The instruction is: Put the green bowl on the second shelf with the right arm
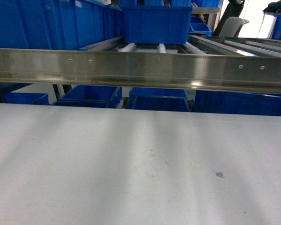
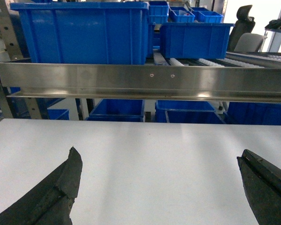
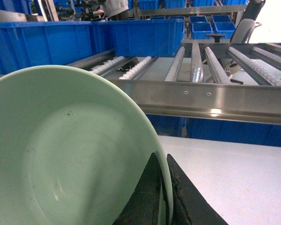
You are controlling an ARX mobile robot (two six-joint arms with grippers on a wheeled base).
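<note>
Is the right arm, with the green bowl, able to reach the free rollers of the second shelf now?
Probably yes. The right end effector grips the green bowl by its rim, and the second shelf lies bare ahead, beside the blue bin.

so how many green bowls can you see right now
1. The green bowl fills the lower left of the right wrist view, its rim pinched in the right tool, in front of the steel shelf. None shows in the head or left wrist views.

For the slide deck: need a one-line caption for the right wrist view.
Right gripper pinches the rim of the green bowl, held in front of the steel shelf with roller rails and blue bins.
</note>
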